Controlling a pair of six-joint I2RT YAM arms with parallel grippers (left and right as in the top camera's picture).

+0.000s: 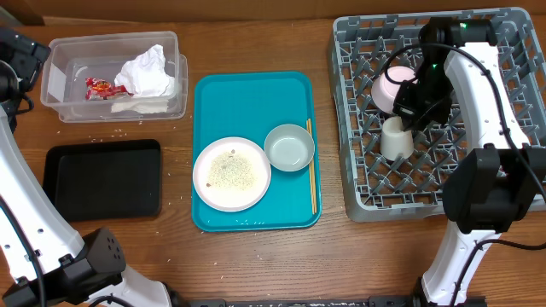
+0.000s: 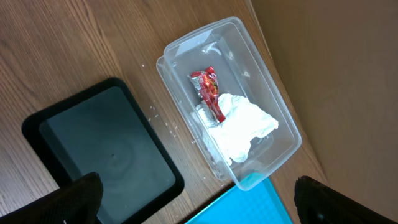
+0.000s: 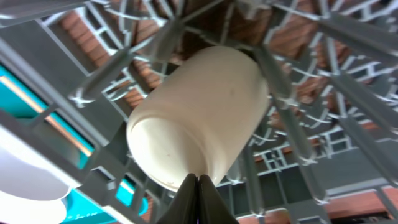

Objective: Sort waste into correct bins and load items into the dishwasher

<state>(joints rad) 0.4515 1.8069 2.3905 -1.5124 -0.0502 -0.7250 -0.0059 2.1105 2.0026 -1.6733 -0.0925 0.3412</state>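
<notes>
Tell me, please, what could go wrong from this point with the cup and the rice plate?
The shut right gripper is close to the small white cup among the dish rack pegs; pulling away carelessly could knock it askew. The large white plate still carries loose rice; tilting it during the lift may scatter grains over the teal tray. The wooden chopsticks lie flat beside the grey-green bowl, likely awkward to pinch.

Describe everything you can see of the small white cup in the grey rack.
The small white cup is a plain, smooth, cream-white cylinder that looks ceramic, with no handle showing. It lies tilted among the upright pegs of the grey dish rack. Its closed base faces the right wrist camera and its mouth is hidden. The shut right gripper sits at its base rim; contact cannot be told.
</notes>
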